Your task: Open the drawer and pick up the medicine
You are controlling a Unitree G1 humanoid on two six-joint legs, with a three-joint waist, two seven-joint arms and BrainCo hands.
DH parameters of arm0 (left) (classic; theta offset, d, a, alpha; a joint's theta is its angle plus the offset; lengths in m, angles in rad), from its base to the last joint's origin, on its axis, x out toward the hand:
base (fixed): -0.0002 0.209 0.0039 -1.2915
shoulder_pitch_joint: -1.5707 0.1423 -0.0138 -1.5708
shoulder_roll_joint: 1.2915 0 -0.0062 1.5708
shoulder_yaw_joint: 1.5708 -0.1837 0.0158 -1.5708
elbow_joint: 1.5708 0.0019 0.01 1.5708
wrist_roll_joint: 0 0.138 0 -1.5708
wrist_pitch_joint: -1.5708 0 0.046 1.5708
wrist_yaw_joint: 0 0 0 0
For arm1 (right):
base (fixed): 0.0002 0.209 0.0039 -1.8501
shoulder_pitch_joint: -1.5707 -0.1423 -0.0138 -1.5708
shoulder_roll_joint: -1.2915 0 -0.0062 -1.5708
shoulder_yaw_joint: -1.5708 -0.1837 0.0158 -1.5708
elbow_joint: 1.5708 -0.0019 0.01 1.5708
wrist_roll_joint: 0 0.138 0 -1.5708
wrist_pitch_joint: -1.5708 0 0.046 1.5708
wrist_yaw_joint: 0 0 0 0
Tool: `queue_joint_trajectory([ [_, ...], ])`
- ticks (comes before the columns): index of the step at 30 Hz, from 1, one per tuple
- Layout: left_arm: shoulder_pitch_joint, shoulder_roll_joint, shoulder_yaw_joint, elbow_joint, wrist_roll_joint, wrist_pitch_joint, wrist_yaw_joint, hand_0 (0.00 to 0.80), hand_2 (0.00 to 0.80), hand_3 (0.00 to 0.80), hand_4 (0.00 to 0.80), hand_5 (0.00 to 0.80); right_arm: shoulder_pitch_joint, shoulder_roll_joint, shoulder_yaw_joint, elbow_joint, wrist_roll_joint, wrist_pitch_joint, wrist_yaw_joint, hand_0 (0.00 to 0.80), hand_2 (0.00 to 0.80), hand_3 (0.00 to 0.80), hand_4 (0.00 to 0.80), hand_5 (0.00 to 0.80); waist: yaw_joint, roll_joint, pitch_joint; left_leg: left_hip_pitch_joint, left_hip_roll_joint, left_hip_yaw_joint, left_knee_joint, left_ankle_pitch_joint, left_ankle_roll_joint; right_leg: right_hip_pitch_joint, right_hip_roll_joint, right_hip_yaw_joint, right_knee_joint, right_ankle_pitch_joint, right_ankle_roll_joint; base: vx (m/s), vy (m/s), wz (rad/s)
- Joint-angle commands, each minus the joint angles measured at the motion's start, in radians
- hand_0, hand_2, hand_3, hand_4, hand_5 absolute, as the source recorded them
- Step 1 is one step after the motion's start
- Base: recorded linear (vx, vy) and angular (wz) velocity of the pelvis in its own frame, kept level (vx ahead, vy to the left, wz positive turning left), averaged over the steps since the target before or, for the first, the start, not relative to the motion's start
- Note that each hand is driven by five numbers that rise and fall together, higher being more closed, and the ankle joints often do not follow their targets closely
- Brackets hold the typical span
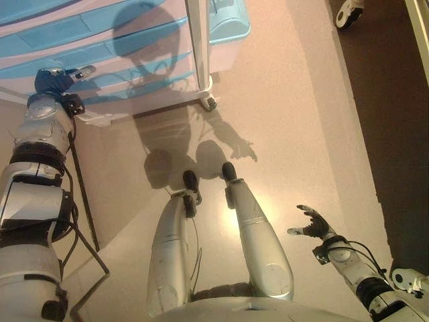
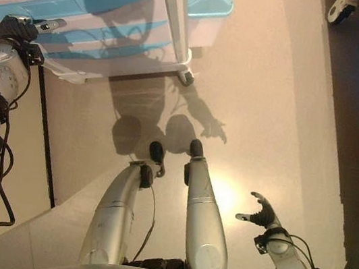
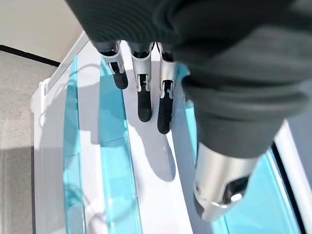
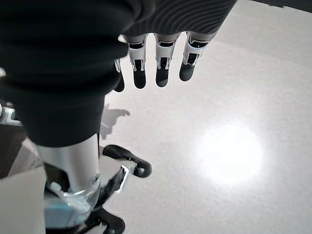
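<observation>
A white drawer cabinet (image 1: 194,40) on castors, with several blue drawer fronts (image 1: 120,50), stands at the top left of the eye views. All drawers look shut and no medicine shows. My left hand (image 1: 64,77) is raised against the lower drawer fronts, fingers straight and open; it also shows in the right eye view (image 2: 29,25). In its wrist view the fingers (image 3: 144,97) hang just over a white strip between blue drawer fronts (image 3: 114,180). My right hand (image 1: 314,225) hangs low at the right, open and empty, over bare floor (image 4: 234,151).
A blue bin (image 1: 228,23) hangs on the cabinet's right side. A cabinet castor (image 1: 209,102) stands on the floor. Another wheel (image 1: 348,13) shows at the top right on dark flooring (image 1: 395,134). Pale floor (image 1: 281,100) lies in front of the cabinet.
</observation>
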Motion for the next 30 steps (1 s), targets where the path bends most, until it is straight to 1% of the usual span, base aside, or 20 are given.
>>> queue_joint_trajectory([
  [1,-0.035,0.068,0.058,-0.005,0.038,-0.087,-0.014,0.000,0.000,0.000,0.000,0.000,0.046,0.005,0.014,0.006,-0.004,-0.005,-0.023,0.000,0.000,0.000,0.000,0.000,-0.026,0.004,-0.067,0.115,-0.032,0.033,-0.070,-0.087,0.031,0.042,0.045,-0.014,-0.010,-0.039,-0.052,0.066,-0.005,0.03],
  [2,-0.031,0.066,0.056,-0.005,0.041,-0.082,-0.018,0.000,0.000,0.000,0.000,0.000,0.046,0.006,0.014,0.007,-0.004,-0.005,-0.023,0.000,0.000,0.000,0.000,0.000,-0.025,0.008,-0.070,0.127,-0.036,0.022,-0.066,-0.115,0.026,0.051,0.048,-0.009,0.001,-0.068,-0.047,0.066,-0.012,0.04],
  [3,-0.017,0.064,0.056,-0.004,0.048,-0.078,-0.028,0.000,0.000,0.000,0.000,0.000,0.047,0.008,0.010,0.006,-0.007,-0.006,-0.020,0.000,0.000,0.000,0.000,0.000,-0.023,0.007,-0.069,0.132,-0.036,0.021,-0.070,-0.111,0.024,0.057,0.050,-0.008,-0.002,-0.066,-0.046,-0.022,-0.041,0.04],
  [4,-0.007,0.063,0.058,-0.005,0.045,-0.078,-0.038,0.000,0.000,0.000,0.000,0.000,0.046,0.009,0.009,0.004,-0.006,-0.007,-0.019,0.000,0.000,0.000,0.000,0.000,-0.022,0.003,-0.067,0.127,-0.033,0.033,-0.083,-0.079,0.027,0.055,0.048,-0.012,-0.020,-0.034,-0.050,-0.116,-0.080,0.04],
  [7,0.034,0.048,0.067,-0.018,0.007,-0.078,-0.093,0.000,0.000,0.000,0.000,0.000,0.044,0.023,0.009,0.002,0.007,-0.015,-0.021,0.000,0.000,0.000,0.000,0.000,-0.013,0.002,-0.067,0.156,-0.032,0.034,-0.115,-0.067,0.019,0.086,0.046,-0.017,-0.045,-0.026,-0.043,-0.059,-0.099,0.02],
  [10,0.144,0.001,0.101,-0.077,-0.040,-0.100,-0.163,0.000,0.000,0.000,0.000,0.000,0.036,0.052,-0.002,0.003,0.053,-0.018,-0.014,0.000,0.000,0.000,0.000,0.000,0.006,0.005,-0.069,0.205,-0.031,0.028,-0.161,-0.051,0.009,0.138,0.033,-0.024,-0.092,-0.012,-0.033,-0.024,-0.148,0.00],
  [14,0.384,-0.117,0.152,-0.185,-0.039,-0.156,-0.246,0.000,0.000,0.000,0.000,0.000,0.037,0.094,-0.048,0.016,0.097,-0.014,0.020,0.000,0.000,0.000,0.000,0.000,0.038,0.016,-0.096,0.290,-0.045,0.006,-0.245,-0.023,-0.006,0.237,-0.001,-0.047,-0.190,0.013,-0.022,0.031,-0.130,-0.01],
  [15,0.455,-0.159,0.162,-0.206,-0.036,-0.169,-0.273,0.000,0.000,0.000,0.000,0.000,0.041,0.105,-0.065,0.027,0.111,-0.013,0.033,0.000,0.000,0.000,0.000,0.000,0.049,0.018,-0.110,0.320,-0.050,-0.002,-0.272,-0.014,-0.010,0.275,-0.014,-0.056,-0.223,0.020,-0.019,0.085,-0.120,0.05],
  [17,0.552,-0.217,0.180,-0.222,-0.044,-0.170,-0.316,0.000,0.000,0.000,0.000,0.000,0.051,0.118,-0.094,0.047,0.126,-0.012,0.065,0.000,0.000,0.000,0.000,0.000,0.063,0.023,-0.133,0.366,-0.057,-0.017,-0.312,-0.002,-0.018,0.331,-0.028,-0.069,-0.270,0.028,-0.014,0.101,-0.106,0.14],
  [18,0.617,-0.264,0.181,-0.222,-0.052,-0.184,-0.338,0.000,0.000,0.000,0.000,0.000,0.058,0.127,-0.110,0.068,0.134,-0.012,0.088,0.000,0.000,0.000,0.000,0.000,0.072,0.027,-0.154,0.400,-0.061,-0.027,-0.345,0.009,-0.022,0.372,-0.034,-0.077,-0.302,0.033,-0.012,0.134,-0.099,0.19],
  [20,0.710,-0.333,0.177,-0.215,-0.038,-0.196,-0.370,0.000,0.000,0.000,0.000,0.000,0.076,0.147,-0.132,0.099,0.134,-0.014,0.116,0.000,0.000,0.000,0.000,0.000,0.088,0.032,-0.188,0.450,-0.067,-0.045,-0.394,0.026,-0.028,0.434,-0.040,-0.089,-0.351,0.040,-0.006,0.141,-0.099,0.27],
  [21,0.765,-0.375,0.176,-0.203,-0.037,-0.201,-0.376,0.000,0.000,0.000,0.000,0.000,0.084,0.155,-0.145,0.115,0.132,-0.001,0.133,0.000,0.000,0.000,0.000,0.000,0.097,0.036,-0.214,0.483,-0.064,-0.057,-0.431,0.037,-0.033,0.475,-0.037,-0.098,-0.386,0.044,-0.006,0.122,-0.086,0.33],
  [22,0.788,-0.393,0.175,-0.192,-0.019,-0.195,-0.373,0.000,0.000,0.000,0.000,0.000,0.089,0.160,-0.149,0.126,0.125,0.001,0.141,0.000,0.000,0.000,0.000,0.000,0.101,0.038,-0.228,0.500,-0.065,-0.064,-0.450,0.043,-0.036,0.495,-0.036,-0.102,-0.403,0.046,-0.005,0.174,-0.103,0.32],
  [23,0.850,-0.436,0.176,-0.164,0.020,-0.212,-0.388,0.000,0.000,0.000,0.000,0.000,0.100,0.173,-0.161,0.147,0.103,0.006,0.150,0.000,0.000,0.000,0.000,0.000,0.115,0.041,-0.262,0.544,-0.062,-0.083,-0.497,0.057,-0.042,0.548,-0.034,-0.116,-0.445,0.049,-0.004,0.167,-0.094,0.34],
  [24,0.884,-0.463,0.175,-0.145,0.036,-0.207,-0.377,0.000,0.000,0.000,0.000,0.000,0.109,0.181,-0.168,0.157,0.088,0.012,0.158,0.000,0.000,0.000,0.000,0.000,0.123,0.043,-0.285,0.571,-0.060,-0.094,-0.529,0.066,-0.046,0.579,-0.030,-0.123,-0.471,0.051,-0.003,0.155,-0.091,0.30],
  [25,0.902,-0.477,0.173,-0.133,0.058,-0.202,-0.372,0.000,0.000,0.000,0.000,0.000,0.114,0.185,-0.171,0.164,0.079,0.010,0.166,0.000,0.000,0.000,0.000,0.000,0.127,0.044,-0.296,0.588,-0.059,-0.100,-0.547,0.071,-0.049,0.597,-0.029,-0.127,-0.485,0.053,-0.003,0.118,-0.076,0.26],
  [26,0.936,-0.497,0.172,-0.105,0.085,-0.208,-0.395,0.000,0.000,0.000,0.000,0.000,0.122,0.194,-0.180,0.182,0.078,0.014,0.180,0.000,0.000,0.000,0.000,0.000,0.139,0.045,-0.324,0.616,-0.058,-0.111,-0.577,0.080,-0.052,0.631,-0.026,-0.138,-0.509,0.054,-0.004,0.097,-0.069,0.22],
  [28,0.974,-0.515,0.169,-0.069,0.120,-0.204,-0.394,0.000,0.000,0.000,0.000,0.000,0.129,0.209,-0.186,0.212,0.072,0.011,0.195,0.000,0.000,0.000,0.000,0.000,0.152,0.044,-0.357,0.645,-0.056,-0.122,-0.602,0.086,-0.055,0.664,-0.022,-0.149,-0.529,0.053,-0.005,0.075,-0.064,0.30],
  [30,1.000,-0.533,0.169,-0.001,0.164,-0.209,-0.380,0.000,0.000,0.000,0.000,0.000,0.125,0.230,-0.188,0.250,0.067,0.011,0.206,0.000,0.000,0.000,0.000,0.000,0.166,0.040,-0.387,0.677,-0.056,-0.133,-0.626,0.090,-0.056,0.702,-0.020,-0.164,-0.547,0.050,-0.007,0.017,-0.059,0.30],
])
